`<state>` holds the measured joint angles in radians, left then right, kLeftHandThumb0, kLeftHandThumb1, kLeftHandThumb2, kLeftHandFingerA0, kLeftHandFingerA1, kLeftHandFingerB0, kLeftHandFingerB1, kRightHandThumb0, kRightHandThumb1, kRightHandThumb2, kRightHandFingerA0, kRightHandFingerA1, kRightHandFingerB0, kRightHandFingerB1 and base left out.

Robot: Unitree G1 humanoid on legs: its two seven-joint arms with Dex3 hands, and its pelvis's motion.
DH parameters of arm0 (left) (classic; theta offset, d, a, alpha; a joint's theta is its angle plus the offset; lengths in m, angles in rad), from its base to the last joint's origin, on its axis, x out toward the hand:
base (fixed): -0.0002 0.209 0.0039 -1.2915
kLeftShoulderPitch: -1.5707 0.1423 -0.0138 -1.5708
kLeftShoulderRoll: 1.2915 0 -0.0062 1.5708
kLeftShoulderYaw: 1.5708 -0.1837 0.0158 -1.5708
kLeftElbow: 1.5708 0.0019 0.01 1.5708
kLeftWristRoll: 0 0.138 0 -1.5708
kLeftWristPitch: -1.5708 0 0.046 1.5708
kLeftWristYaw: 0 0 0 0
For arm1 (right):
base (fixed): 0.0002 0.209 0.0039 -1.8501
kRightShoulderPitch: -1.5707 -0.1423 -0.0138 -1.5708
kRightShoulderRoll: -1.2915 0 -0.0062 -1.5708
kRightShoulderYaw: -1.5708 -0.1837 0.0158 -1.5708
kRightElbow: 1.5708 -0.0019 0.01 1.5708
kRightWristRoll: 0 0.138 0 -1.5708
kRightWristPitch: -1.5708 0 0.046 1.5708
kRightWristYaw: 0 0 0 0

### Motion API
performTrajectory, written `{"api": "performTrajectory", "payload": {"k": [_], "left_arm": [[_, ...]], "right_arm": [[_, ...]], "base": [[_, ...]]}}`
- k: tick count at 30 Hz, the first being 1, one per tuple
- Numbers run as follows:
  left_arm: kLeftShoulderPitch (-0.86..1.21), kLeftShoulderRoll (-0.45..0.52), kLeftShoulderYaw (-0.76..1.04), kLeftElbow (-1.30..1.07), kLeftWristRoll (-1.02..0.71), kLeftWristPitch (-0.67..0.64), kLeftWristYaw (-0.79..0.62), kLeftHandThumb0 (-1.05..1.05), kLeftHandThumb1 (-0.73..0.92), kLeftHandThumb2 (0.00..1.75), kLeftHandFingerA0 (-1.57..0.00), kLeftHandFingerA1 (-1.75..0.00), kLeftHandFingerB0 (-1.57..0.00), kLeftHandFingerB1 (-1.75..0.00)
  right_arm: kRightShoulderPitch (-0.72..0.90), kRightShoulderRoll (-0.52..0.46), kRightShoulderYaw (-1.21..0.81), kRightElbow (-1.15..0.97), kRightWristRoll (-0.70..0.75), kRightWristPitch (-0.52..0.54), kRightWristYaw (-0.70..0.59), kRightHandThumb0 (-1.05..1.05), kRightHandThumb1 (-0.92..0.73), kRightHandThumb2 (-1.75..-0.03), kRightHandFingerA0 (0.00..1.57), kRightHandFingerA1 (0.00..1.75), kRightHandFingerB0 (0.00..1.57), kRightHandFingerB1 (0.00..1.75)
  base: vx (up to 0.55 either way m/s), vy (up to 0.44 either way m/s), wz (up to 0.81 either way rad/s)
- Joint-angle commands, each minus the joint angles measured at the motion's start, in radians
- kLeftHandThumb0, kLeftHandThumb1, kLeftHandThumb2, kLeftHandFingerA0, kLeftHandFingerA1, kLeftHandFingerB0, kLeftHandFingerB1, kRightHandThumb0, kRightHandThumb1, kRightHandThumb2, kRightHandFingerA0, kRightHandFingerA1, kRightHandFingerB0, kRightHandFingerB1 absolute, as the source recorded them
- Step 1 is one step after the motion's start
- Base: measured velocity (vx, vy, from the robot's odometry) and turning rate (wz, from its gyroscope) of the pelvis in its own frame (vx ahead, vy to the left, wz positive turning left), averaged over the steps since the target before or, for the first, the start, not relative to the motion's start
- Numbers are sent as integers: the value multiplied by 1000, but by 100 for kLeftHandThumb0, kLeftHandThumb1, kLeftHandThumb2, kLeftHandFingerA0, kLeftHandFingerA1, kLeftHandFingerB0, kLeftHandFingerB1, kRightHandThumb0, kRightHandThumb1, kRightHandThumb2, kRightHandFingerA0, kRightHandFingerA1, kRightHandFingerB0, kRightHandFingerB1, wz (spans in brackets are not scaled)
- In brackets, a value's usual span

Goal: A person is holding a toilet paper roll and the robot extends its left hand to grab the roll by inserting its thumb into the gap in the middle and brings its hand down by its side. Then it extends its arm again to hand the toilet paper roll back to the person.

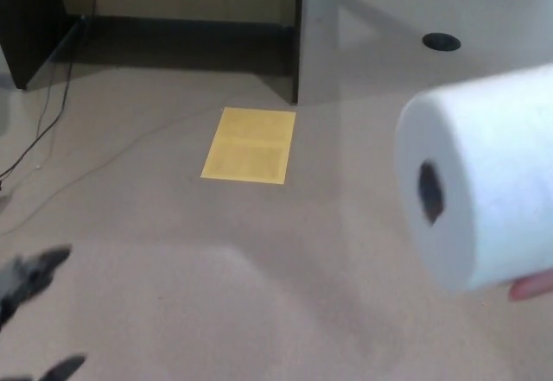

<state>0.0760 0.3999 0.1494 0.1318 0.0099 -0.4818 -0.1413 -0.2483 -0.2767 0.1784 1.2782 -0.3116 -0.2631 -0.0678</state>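
A: Left hand (26, 312) low, fingers (45, 262) spread, holding nothing. Roll (484, 182) far right of them, on a person's fingertip (531, 288).

B: Long reach; thumb could miss the core (429, 193) and knock it loose.

The toilet paper roll (484, 182) looks soft, matt white paper; the floor (259, 269) matt, smooth.

No readable text, label, brand, number or sign shows anywhere. The toilet paper roll (484, 182) at right is plain white, and the yellow sheet (250, 145) on the far floor carries no legible writing.
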Motion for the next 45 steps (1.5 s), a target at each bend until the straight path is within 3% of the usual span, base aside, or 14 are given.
{"api": "performTrajectory", "payload": {"k": [1,4,5,7,12,17,18,30,34,37,39,42,43,45], "left_arm": [[-134,55,-14,-320,-90,190,-79,-20,28,84,-11,-51,-8,-50],[-211,23,-71,-409,-59,241,-82,-21,24,81,-8,-51,-7,-49],[-224,10,-93,-434,-40,258,-81,-37,39,52,-22,-32,-18,-27],[-259,-14,-143,-474,-15,290,-85,-24,20,78,-1,-48,0,-47],[-330,-77,-252,-541,23,372,-79,-49,33,60,-16,-37,-11,-31],[-358,-133,-339,-545,54,383,-82,-23,17,76,-1,-48,0,-47],[-364,-140,-349,-534,68,362,-79,-43,34,58,-17,-36,-12,-30],[-413,-211,-434,-535,157,406,-70,-27,21,80,-1,-49,0,-48],[-421,-223,-437,-539,205,429,-52,-44,40,52,-19,-31,-15,-27],[-429,-239,-427,-521,212,411,-34,-23,23,81,-7,-51,-6,-50],[-438,-255,-421,-508,208,405,-28,-44,36,59,-23,-40,-13,-32],[-451,-264,-411,-492,215,399,-25,-21,27,82,-7,-51,-6,-50],[-453,-266,-409,-488,218,395,-25,-42,36,59,-21,-39,-14,-32],[-455,-267,-406,-481,221,383,-25,-20,27,83,-9,-51,-7,-50]], "right_arm": [[-36,-16,-3,7,-5,5,-7,-32,-64,-59,73,60,54,44],[-32,-15,3,7,-12,-2,-18,-32,-66,-59,76,62,57,45],[-27,-15,4,8,-13,-7,-17,-33,-66,-59,74,62,57,45],[-21,-14,7,9,-15,-16,-23,-33,-66,-59,74,63,59,46],[-32,-10,-1,12,-2,4,-8,-35,-66,-60,74,62,60,45],[-39,-10,7,13,-12,4,-14,-34,-66,-60,76,62,61,45],[-39,-8,7,13,-12,3,-15,-34,-66,-60,76,63,61,46],[-31,3,15,19,-18,4,-27,-33,-66,-60,79,62,62,45],[-26,9,14,19,-17,-2,-25,-35,-65,-60,77,64,62,46],[-27,11,13,20,-18,5,-26,-34,-66,-60,76,60,62,45],[-33,11,14,20,-20,12,-24,-34,-66,-60,77,61,61,45],[-37,11,13,20,-21,11,-25,-35,-66,-60,76,58,61,45],[-36,11,13,19,-21,8,-25,-34,-66,-60,76,61,62,46],[-36,11,11,17,-19,4,-24,-34,-66,-60,76,61,62,45]], "base": [[0,0,0],[0,0,0],[0,0,0],[0,0,0],[0,0,0],[0,0,0],[0,0,0],[0,0,0],[0,0,0],[0,0,0],[0,0,0],[0,0,0],[0,0,0],[0,0,0]]}}
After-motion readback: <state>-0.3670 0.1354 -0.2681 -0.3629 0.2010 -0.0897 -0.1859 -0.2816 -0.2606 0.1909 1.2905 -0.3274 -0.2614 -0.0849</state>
